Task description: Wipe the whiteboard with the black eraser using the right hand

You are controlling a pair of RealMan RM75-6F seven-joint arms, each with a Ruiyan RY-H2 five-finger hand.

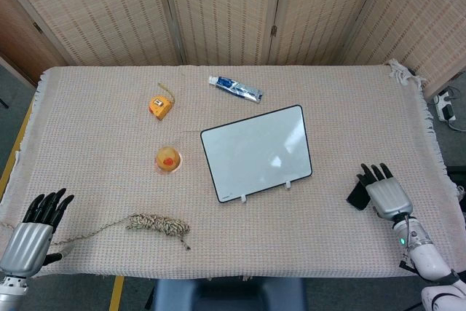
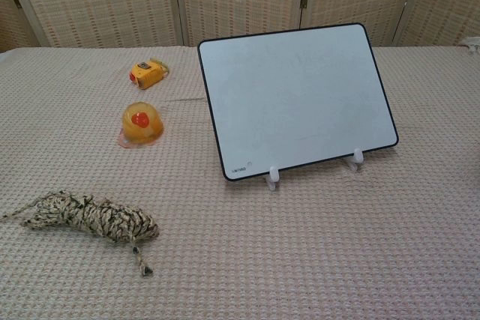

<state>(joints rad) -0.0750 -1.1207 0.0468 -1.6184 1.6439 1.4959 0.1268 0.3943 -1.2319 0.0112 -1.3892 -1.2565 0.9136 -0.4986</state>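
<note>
The whiteboard stands tilted on two small white feet at mid-table, and it fills the middle of the chest view as the whiteboard, its surface looking blank. The black eraser lies on the cloth to the board's right. My right hand hovers right beside it, its dark fingers spread and reaching over the eraser's far end; no grip shows. My left hand rests at the near left corner with its fingers apart and nothing in it. Neither hand shows in the chest view.
A coil of rope lies near the front left, with a yellow dome toy and an orange tape measure behind it. A toothpaste tube lies at the back. Folding screens close off the far side.
</note>
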